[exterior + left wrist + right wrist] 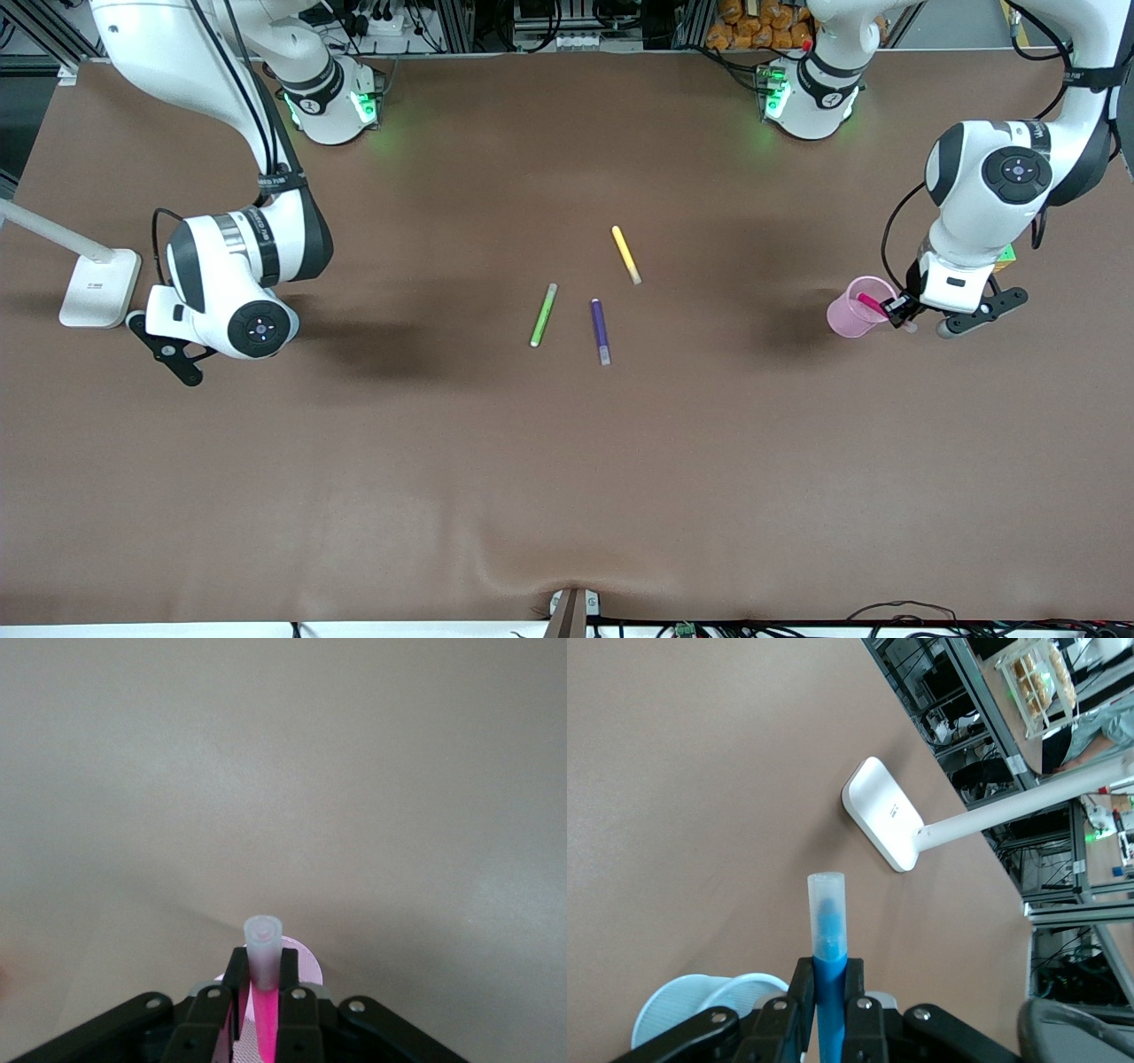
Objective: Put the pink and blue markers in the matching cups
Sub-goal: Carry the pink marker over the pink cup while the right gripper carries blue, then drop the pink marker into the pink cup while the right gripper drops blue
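Observation:
My left gripper (pixel 897 310) is shut on the pink marker (pixel 872 304) at the left arm's end of the table. The marker slants into the pale pink cup (pixel 855 307), its pale cap up. In the left wrist view the pink marker (pixel 264 961) sits between the shut fingers of the left gripper (pixel 263 979), with the pink cup's rim (pixel 303 957) just under them. My right gripper (pixel 830 988) is shut on the blue marker (pixel 828 935), pale cap outward, with the pale blue cup (pixel 682 1005) beside it. In the front view the right arm hides that cup and marker.
A yellow marker (pixel 625 253), a lime green marker (pixel 543 315) and a dark purple marker (pixel 601 330) lie loose mid-table. A white lamp base (pixel 99 288) stands beside the right arm's wrist. A small green object (pixel 1006 258) peeks out by the left arm.

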Robot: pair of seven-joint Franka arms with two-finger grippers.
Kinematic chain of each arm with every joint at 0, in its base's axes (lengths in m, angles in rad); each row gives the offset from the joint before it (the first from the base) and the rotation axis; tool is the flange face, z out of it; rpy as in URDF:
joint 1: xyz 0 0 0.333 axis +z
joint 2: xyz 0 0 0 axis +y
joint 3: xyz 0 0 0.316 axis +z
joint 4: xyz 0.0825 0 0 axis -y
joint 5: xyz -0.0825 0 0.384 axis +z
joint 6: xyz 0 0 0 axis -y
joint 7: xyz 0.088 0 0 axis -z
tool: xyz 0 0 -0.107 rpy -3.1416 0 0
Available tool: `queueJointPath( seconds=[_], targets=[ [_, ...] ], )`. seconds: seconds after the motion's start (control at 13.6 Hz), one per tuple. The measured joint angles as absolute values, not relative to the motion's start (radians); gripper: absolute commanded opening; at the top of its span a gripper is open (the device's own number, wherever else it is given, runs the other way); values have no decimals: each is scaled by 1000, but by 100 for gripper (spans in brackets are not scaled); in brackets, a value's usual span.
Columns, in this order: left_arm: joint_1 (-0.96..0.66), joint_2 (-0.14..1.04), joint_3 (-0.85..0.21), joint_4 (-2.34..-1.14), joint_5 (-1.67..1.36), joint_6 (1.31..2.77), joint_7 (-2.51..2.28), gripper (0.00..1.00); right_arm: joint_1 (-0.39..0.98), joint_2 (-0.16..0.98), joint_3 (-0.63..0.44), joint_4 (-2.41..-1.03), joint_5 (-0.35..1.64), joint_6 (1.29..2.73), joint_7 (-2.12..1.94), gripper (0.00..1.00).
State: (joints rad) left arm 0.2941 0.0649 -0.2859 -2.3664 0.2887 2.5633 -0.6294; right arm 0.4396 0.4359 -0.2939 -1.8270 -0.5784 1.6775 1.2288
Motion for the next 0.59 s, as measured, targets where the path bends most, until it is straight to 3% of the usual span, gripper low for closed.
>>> queueJointPath(
  seconds=[0.07, 0.59],
  targets=[
    [294, 70, -286, -2367, 289, 2564, -629, 100, 441, 441, -291, -1853, -578, 1712, 1272, 0],
    [294, 67, -289, -2351, 290, 2534, -629, 100, 437, 456, -290, -1884, -578, 1767, 1328, 0]
  ],
)
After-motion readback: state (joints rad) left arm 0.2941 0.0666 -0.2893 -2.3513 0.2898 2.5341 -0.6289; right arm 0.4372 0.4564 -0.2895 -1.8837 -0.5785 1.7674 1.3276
